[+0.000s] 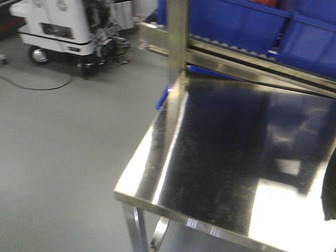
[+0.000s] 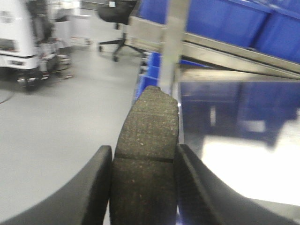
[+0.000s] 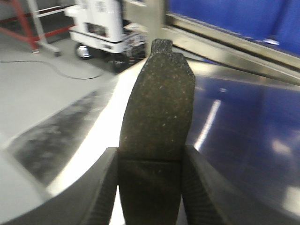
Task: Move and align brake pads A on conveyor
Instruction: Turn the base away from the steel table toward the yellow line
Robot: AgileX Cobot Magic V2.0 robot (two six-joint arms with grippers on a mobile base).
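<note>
Left fingers (image 2: 91, 187) pinch one brake pad (image 2: 147, 126), right fingers (image 3: 105, 187) a second brake pad (image 3: 159, 103); steel table (image 1: 210, 147) at 3 o'clock of the left pad; conveyor unseen, so placing and aligning likely remain

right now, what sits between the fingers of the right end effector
A dark brake pad, pinched between both fingers of the right end effector; seen in the right wrist view.

The bench (image 1: 220, 157) top lies open from near edge to far edge, where a steel post (image 1: 177, 37) at the far-left corner and a sloped rail (image 1: 252, 65) under blue bins (image 1: 236, 21) block the way. Off the left edge the floor (image 1: 63, 157) is open, a white machine (image 1: 58, 26) well apart.
</note>
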